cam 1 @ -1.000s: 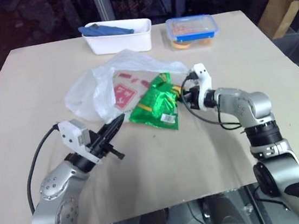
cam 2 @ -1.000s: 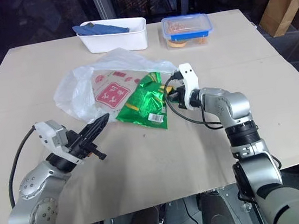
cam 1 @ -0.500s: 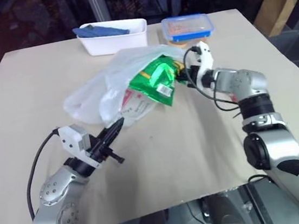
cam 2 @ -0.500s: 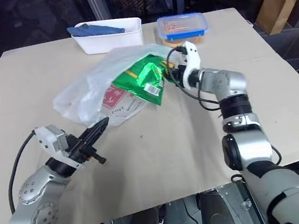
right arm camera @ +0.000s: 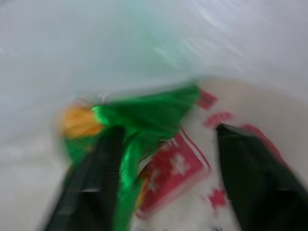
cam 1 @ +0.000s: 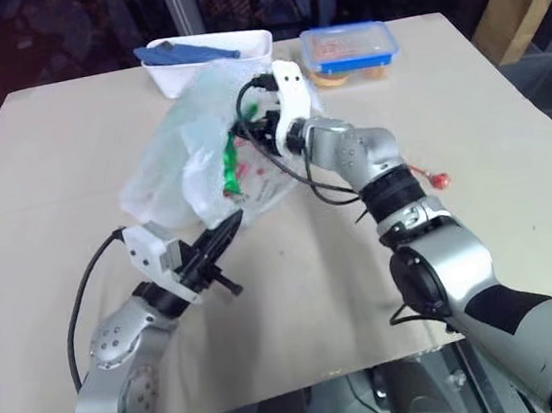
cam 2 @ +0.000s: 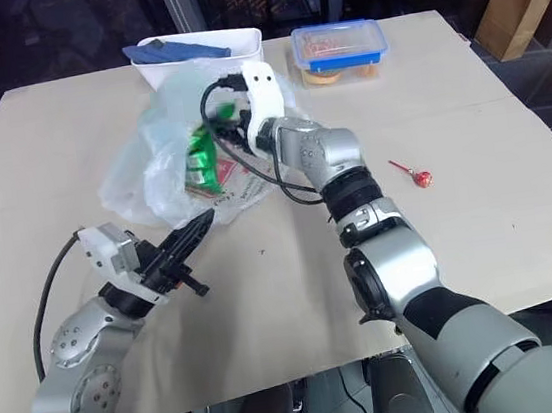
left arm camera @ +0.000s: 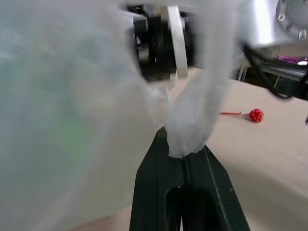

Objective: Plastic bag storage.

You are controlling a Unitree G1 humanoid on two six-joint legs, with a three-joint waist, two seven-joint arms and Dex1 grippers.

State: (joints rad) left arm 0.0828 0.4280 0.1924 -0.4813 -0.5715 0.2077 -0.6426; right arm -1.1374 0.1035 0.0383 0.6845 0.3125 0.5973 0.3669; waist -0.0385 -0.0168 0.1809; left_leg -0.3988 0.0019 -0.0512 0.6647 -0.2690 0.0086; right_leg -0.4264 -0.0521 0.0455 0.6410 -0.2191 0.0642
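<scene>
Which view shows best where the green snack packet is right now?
The right eye view: the green snack packet sits inside the plastic bag, seen through its film. The left eye view shows a narrower green strip. The right wrist view shows it close between the open right gripper fingers; the left wrist view, a green blur.

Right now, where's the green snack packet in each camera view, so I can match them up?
Left eye view: the green snack packet is in the upper middle, inside the plastic bag.
Right eye view: left of centre, seen through the bag.
Left wrist view: a faint green blur behind the bag's film.
Right wrist view: bright green, against one of the right gripper fingers.
Shared landmark: the plastic bag around it.
</scene>
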